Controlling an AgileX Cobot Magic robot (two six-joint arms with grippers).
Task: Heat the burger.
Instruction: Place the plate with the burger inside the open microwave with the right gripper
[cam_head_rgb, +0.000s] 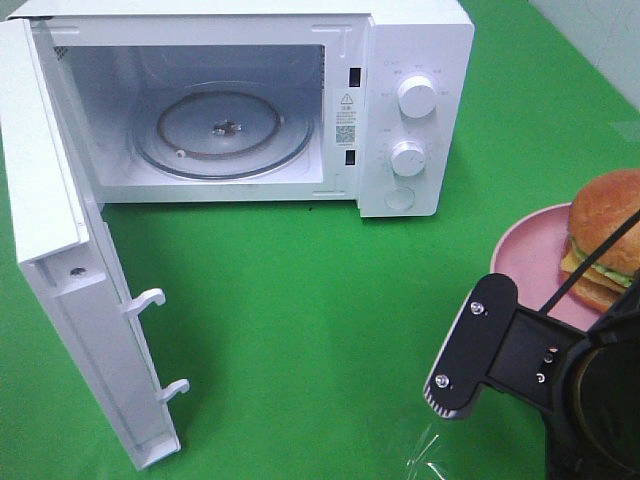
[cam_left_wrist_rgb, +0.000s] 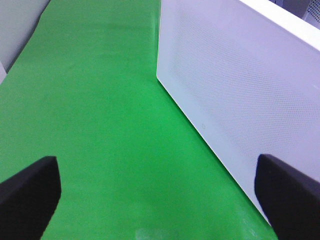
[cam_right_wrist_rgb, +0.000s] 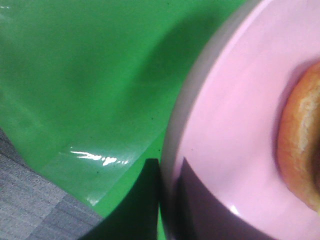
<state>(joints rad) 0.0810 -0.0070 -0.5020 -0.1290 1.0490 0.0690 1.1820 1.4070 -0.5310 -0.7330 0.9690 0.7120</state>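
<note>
The burger, with brown buns, lettuce and cheese, sits on a pink plate at the right edge of the exterior high view. My right arm reaches in from the lower right toward the plate's near rim. In the right wrist view my right gripper is shut on the pink plate, one dark finger on top of the rim and one below it, with the burger's bun at the edge. My left gripper stands wide open over green cloth, holding nothing.
The white microwave stands at the back with its glass turntable bare. Its door is swung open toward the front left; the left wrist view shows the door's outer face close by. A green cloth covers the table.
</note>
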